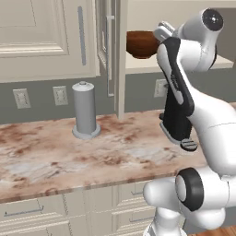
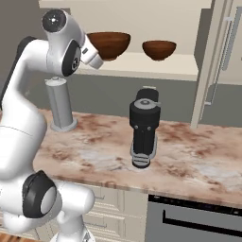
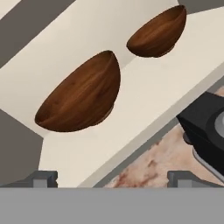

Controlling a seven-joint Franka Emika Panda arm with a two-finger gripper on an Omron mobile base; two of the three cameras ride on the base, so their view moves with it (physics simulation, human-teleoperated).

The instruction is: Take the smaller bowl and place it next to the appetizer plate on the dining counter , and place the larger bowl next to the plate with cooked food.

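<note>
Two wooden bowls stand on the cream shelf (image 2: pixel 156 66) of an open wall cabinet. The larger bowl (image 2: pixel 108 43) (image 3: pixel 83 98) (image 1: pixel 140 44) is on the left, deep and brown with visible grain. The smaller bowl (image 2: pixel 159 49) (image 3: pixel 157 33) sits apart from it to the right. My gripper (image 3: pixel 116 178) is raised to shelf height just in front of the larger bowl, touching neither bowl. Its fingertips (image 3: pixel 43 177) stand wide apart and open, with nothing between them. The dining counter, the appetizer plate and the plate with cooked food are out of view.
Below the shelf runs a marbled wall counter (image 1: pixel 69 152). On it stand a grey cylindrical canister (image 1: pixel 85 110) (image 2: pixel 60 104) and a black appliance (image 2: pixel 144 127) (image 1: pixel 177 122). The cabinet door (image 2: pixel 222 61) (image 1: pixel 110 46) hangs open. A dark oven front (image 2: pixel 194 217) sits under the counter.
</note>
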